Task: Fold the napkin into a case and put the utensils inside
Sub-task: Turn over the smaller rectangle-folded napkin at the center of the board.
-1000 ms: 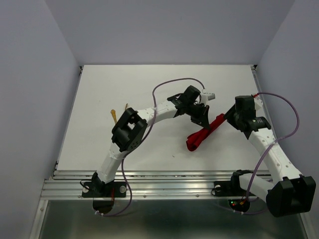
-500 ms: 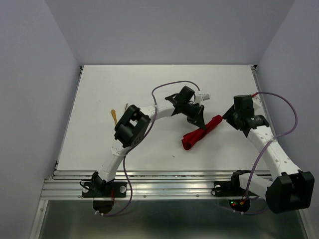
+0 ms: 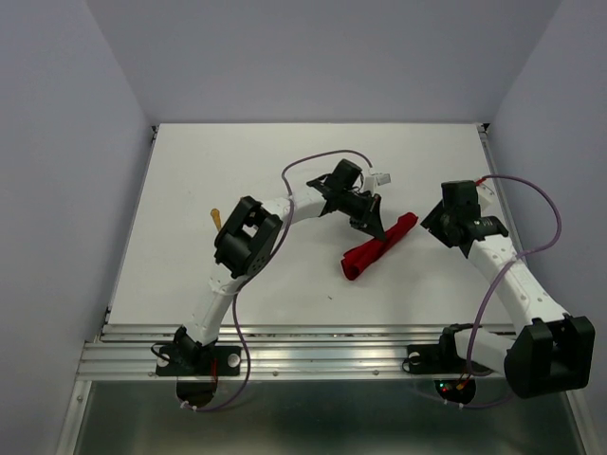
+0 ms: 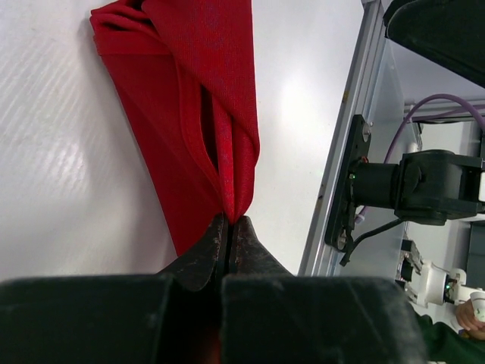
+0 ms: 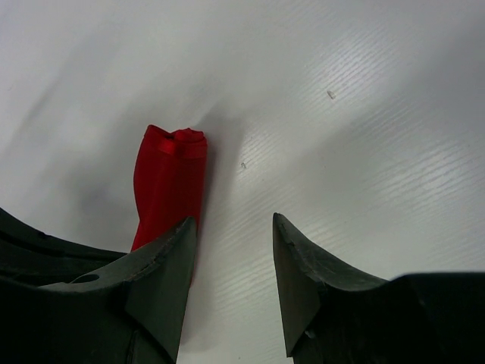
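Observation:
The red napkin point(image 3: 377, 246) lies bunched into a narrow twisted strip on the white table, right of centre. My left gripper point(image 3: 377, 230) is shut on the strip's middle; in the left wrist view the jaws point(image 4: 227, 221) pinch a fold of the napkin point(image 4: 198, 114). My right gripper point(image 3: 429, 221) is open and empty just right of the strip. In the right wrist view the napkin point(image 5: 168, 178) lies beside my left finger, outside the open gap point(image 5: 233, 227). A gold utensil point(image 3: 217, 219) shows at the left, mostly hidden behind the left arm.
The white table point(image 3: 190, 171) is walled by grey panels at left, back and right. A metal rail point(image 3: 313, 341) runs along the near edge with both arm bases. Purple cables loop over both arms.
My left gripper has pulled the napkin leftward and slightly up the table. The right gripper, which was at the strip's upper end a second ago, now stands apart from it.

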Action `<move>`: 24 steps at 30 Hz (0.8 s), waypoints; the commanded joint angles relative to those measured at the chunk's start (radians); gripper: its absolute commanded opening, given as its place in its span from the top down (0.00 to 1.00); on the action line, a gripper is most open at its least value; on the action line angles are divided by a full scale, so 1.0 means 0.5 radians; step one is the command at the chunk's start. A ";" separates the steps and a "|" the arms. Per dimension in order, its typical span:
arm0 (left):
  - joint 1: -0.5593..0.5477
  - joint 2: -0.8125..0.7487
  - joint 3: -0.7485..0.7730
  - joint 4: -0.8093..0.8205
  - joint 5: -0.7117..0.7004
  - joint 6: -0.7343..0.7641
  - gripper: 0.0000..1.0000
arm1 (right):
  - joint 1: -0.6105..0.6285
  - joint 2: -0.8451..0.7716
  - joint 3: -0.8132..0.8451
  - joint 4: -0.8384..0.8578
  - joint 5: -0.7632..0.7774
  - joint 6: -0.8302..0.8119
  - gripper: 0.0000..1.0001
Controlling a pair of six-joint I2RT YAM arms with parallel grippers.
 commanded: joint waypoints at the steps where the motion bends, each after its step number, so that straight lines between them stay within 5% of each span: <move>1: 0.038 -0.022 -0.022 0.075 0.091 -0.001 1.00 | -0.004 0.003 0.096 0.015 0.005 -0.027 0.49; 12: 0.102 0.015 -0.025 0.075 0.131 -0.007 1.00 | -0.004 0.009 0.072 0.030 -0.001 -0.030 0.49; 24: 0.173 0.049 -0.031 0.078 0.150 -0.023 0.86 | -0.004 0.019 0.053 0.039 -0.004 -0.036 0.49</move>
